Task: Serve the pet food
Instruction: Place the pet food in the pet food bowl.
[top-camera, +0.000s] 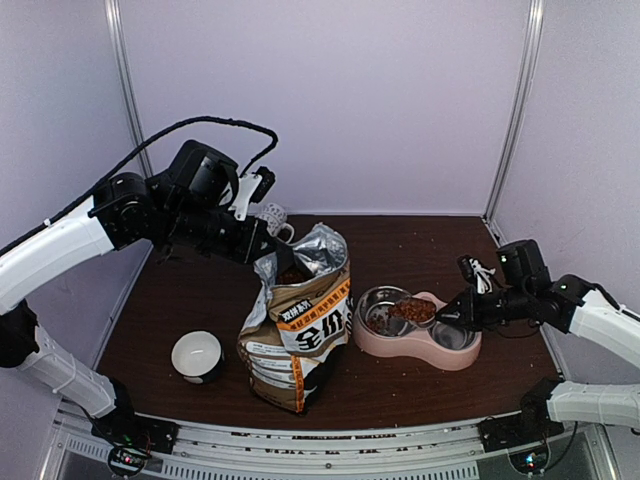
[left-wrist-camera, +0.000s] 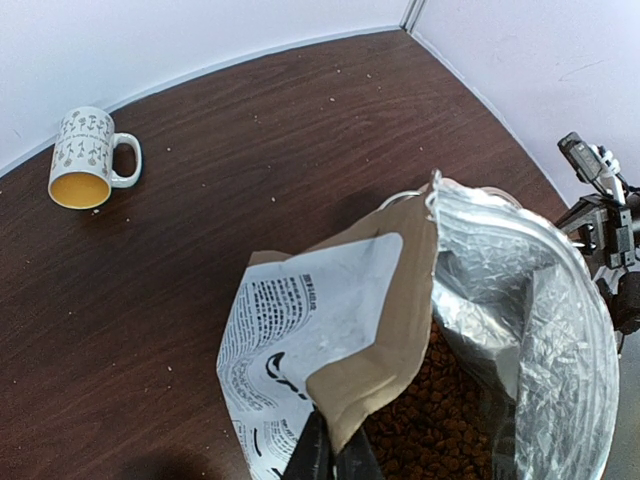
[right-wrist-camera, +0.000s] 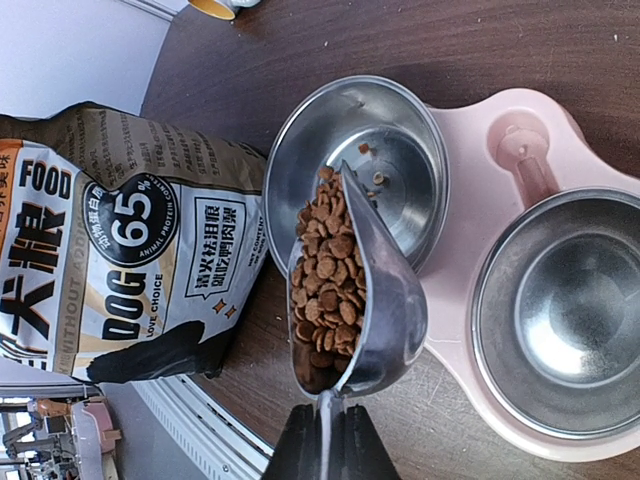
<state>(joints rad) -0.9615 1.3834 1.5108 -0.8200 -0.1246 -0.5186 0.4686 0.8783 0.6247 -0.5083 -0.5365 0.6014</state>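
Left arm (top-camera: 55, 252): white shells, black joints, looping black cable (top-camera: 215, 120) | Right arm (top-camera: 612, 325): white shells, black joints

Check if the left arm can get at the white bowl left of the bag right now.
Probably not right away. The left hand is shut on the open rim of the bag, so it would have to let go first. Otherwise the white bowl stands in the open, with nothing around it.

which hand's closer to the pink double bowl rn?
Right. The right hand holds a scoop of kibble just over the bowl; the left hand is beyond the bag, pinching its open rim.
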